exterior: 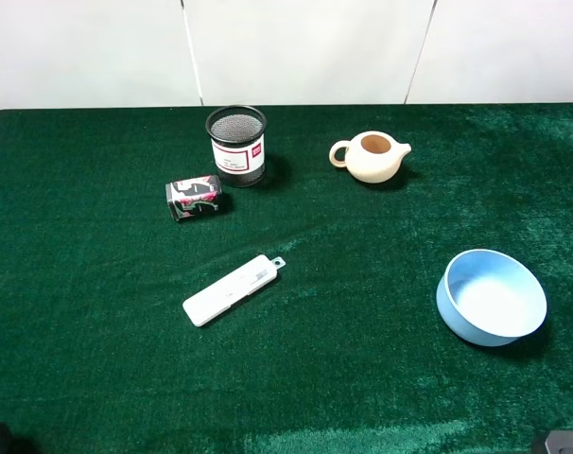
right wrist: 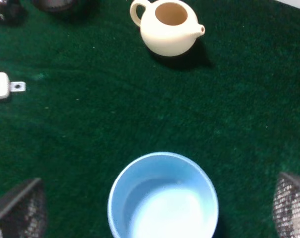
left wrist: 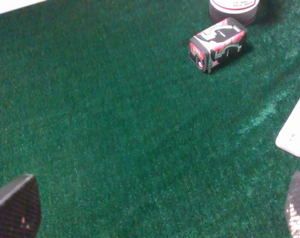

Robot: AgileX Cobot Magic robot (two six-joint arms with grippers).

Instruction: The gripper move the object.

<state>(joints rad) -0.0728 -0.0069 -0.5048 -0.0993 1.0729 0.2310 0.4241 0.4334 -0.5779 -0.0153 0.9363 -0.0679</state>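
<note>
The cream-white teapot [exterior: 372, 156] stands upright on the green cloth at the back, right of centre, with its loop handle to the left, its spout to the right and an open round top, brown inside. It also shows in the right wrist view [right wrist: 167, 29], well beyond the gripper. My right gripper [right wrist: 155, 208] is open and empty, its fingertips [right wrist: 291, 203] spread wide above the light-blue bowl [right wrist: 162, 198]. My left gripper [left wrist: 155, 213] is open and empty over bare cloth, its fingertips [left wrist: 14, 208] far apart. Neither gripper touches the teapot.
A black mesh pen cup [exterior: 236, 144] stands at the back centre-left. A small black-and-pink box [exterior: 193, 197] lies in front of it. A flat white case [exterior: 232, 289] lies in the middle. The light-blue bowl [exterior: 491, 296] sits at the right front.
</note>
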